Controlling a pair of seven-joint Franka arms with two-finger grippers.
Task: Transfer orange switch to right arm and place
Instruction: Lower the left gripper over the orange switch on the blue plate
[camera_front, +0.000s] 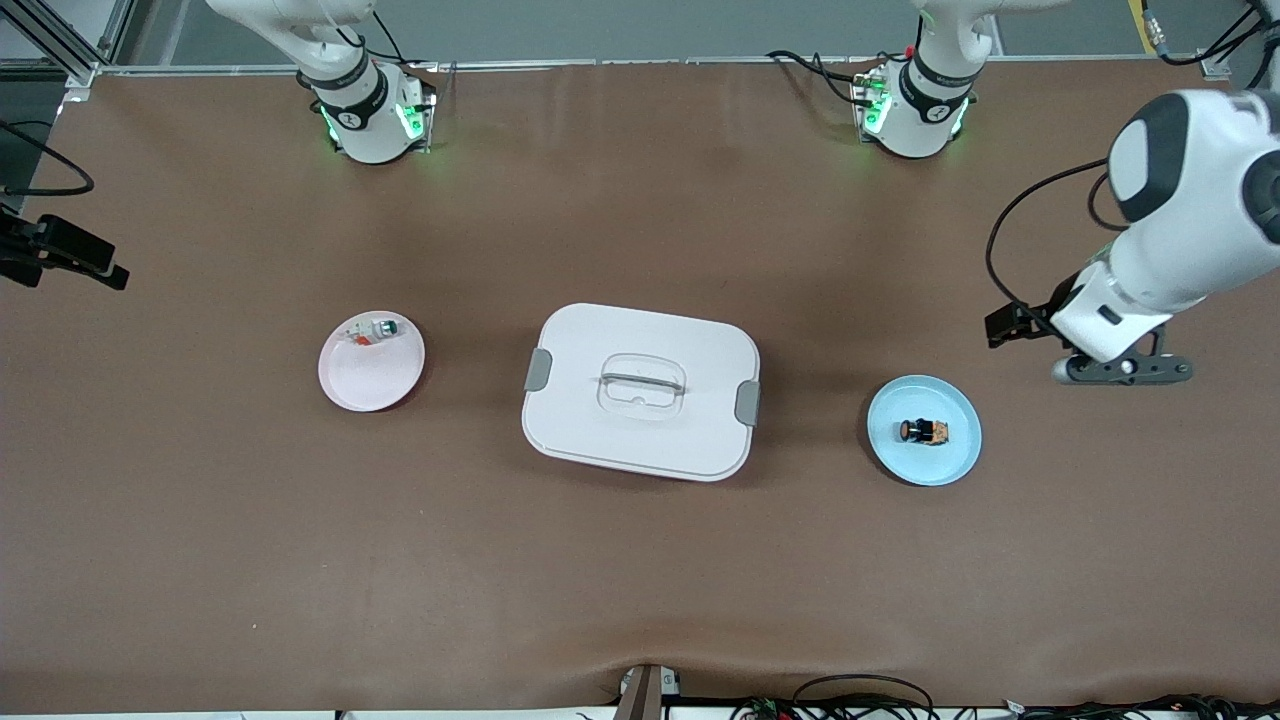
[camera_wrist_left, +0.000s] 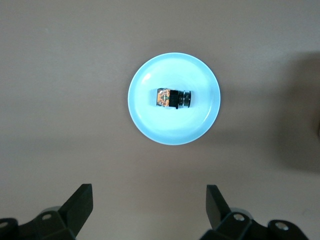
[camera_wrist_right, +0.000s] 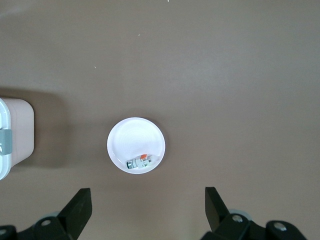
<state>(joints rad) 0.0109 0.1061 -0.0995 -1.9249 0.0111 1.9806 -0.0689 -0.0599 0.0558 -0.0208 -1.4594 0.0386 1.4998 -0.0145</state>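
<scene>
On the blue plate (camera_front: 924, 431), toward the left arm's end of the table, the orange switch (camera_front: 925, 431) lay on its side, its round black end pointing toward the white lidded box (camera_front: 641, 391) at the table's middle. It sat close to the plate's centre, touching nothing but the plate.

The left gripper (camera_wrist_left: 149, 206) hung above the table just beside that plate, its two fingers spread wide and holding nothing; in the left wrist view the switch (camera_wrist_left: 173, 98) showed clearly between and ahead of the fingertips. The right gripper (camera_wrist_right: 148, 206) was likewise spread wide and empty, high over the table near the pink plate (camera_front: 371, 361), which carried a white-and-clear part with a green cap (camera_front: 372, 330). That arm looked to be waiting.

The switch appeared small, rigid and very light, likely hard plastic, so it should neither deform nor need much force. Its blocky orange-tan body offered flat sides, the better place for a grip. The round black end seemed likelier to roll or slip. Taking it at one end of the body would probably leave room for the right gripper to take the other at handover. On the smooth plate it could skid if nudged.
</scene>
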